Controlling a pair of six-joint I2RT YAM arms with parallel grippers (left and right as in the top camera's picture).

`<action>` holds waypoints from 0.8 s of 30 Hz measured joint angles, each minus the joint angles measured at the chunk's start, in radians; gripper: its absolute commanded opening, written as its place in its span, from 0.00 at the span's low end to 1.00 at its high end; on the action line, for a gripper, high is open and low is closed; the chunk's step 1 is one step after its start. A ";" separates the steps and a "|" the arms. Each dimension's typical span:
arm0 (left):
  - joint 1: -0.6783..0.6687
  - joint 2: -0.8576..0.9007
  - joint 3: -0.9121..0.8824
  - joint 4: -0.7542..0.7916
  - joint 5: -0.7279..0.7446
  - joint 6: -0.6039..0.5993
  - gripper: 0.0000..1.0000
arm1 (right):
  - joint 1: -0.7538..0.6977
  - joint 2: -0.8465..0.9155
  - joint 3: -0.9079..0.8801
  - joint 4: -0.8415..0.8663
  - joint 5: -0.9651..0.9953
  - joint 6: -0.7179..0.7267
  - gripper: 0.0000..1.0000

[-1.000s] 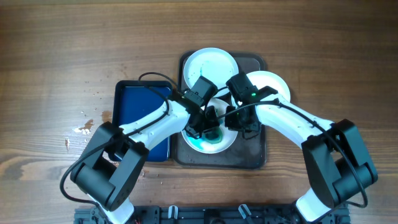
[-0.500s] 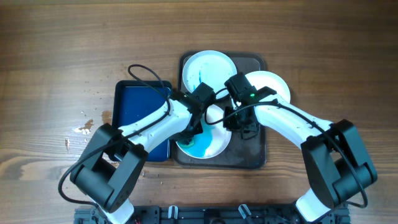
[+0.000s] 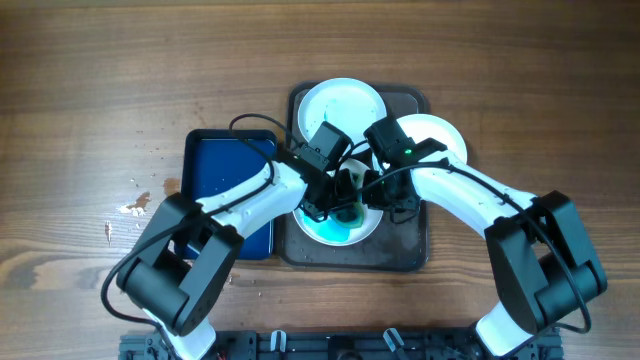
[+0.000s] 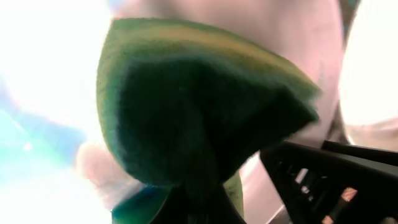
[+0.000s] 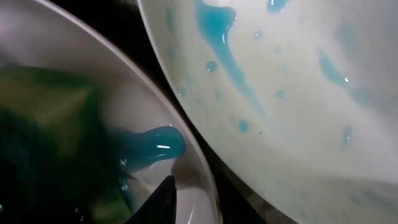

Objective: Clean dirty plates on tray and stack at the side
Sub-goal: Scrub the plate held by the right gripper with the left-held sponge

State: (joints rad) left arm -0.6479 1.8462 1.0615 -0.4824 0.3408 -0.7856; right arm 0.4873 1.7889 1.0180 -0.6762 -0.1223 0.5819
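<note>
The dark tray (image 3: 405, 250) holds three white plates. The front plate (image 3: 330, 232) has teal-blue liquid in it. My left gripper (image 3: 343, 195) is shut on a green sponge (image 4: 199, 112) and presses it onto this plate. My right gripper (image 3: 385, 197) is part open astride the front plate's right rim (image 5: 146, 93), with one fingertip (image 5: 165, 199) inside the rim beside a blue blob (image 5: 152, 144). A second plate (image 3: 340, 102) lies at the tray's back. A third plate (image 3: 438, 135) overhangs the right rim. A blue-streaked plate (image 5: 298, 93) fills the upper right of the right wrist view.
A smaller glossy blue tray (image 3: 222, 180) lies left of the dark tray, partly under my left arm. Small pale stains (image 3: 135, 205) mark the wooden table at the left. Both arms cross over the tray's middle.
The left gripper with the sponge swept down-left across the front plate and has come back to its middle. The front plate shifted left and back again. The right gripper has stayed put.
</note>
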 measured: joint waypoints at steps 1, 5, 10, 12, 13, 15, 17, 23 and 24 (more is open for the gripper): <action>0.000 0.001 0.002 -0.023 -0.008 0.000 0.04 | 0.000 0.001 0.000 0.000 0.000 0.000 0.24; 0.000 -0.002 0.014 -0.135 -0.063 -0.039 0.04 | 0.000 0.001 0.000 0.001 -0.002 0.000 0.24; 0.023 -0.009 0.051 -0.325 -0.211 -0.064 0.04 | 0.005 0.001 0.000 0.002 -0.016 0.000 0.24; 0.032 -0.009 0.058 -0.367 -0.273 -0.066 0.04 | 0.005 0.001 0.000 0.002 -0.018 0.000 0.24; 0.034 -0.009 0.058 -0.376 -0.292 -0.066 0.04 | 0.005 0.001 0.000 0.002 -0.019 0.000 0.24; 0.035 -0.009 0.060 -0.396 -0.328 -0.066 0.04 | 0.005 0.001 0.000 0.002 -0.019 0.000 0.24; 0.036 -0.009 0.060 -0.401 -0.340 -0.066 0.04 | 0.006 0.001 0.000 0.003 -0.020 0.000 0.23; 0.049 -0.014 0.069 -0.332 -0.340 -0.065 0.04 | 0.006 0.001 0.000 0.000 -0.018 0.000 0.23; 0.049 -0.014 0.068 -0.284 -0.329 -0.064 0.04 | 0.006 0.001 0.000 -0.004 -0.014 0.000 0.23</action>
State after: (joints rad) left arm -0.5987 1.8324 1.1290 -0.7662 0.0116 -0.8497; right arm 0.4938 1.7901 1.0180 -0.6804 -0.1368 0.5819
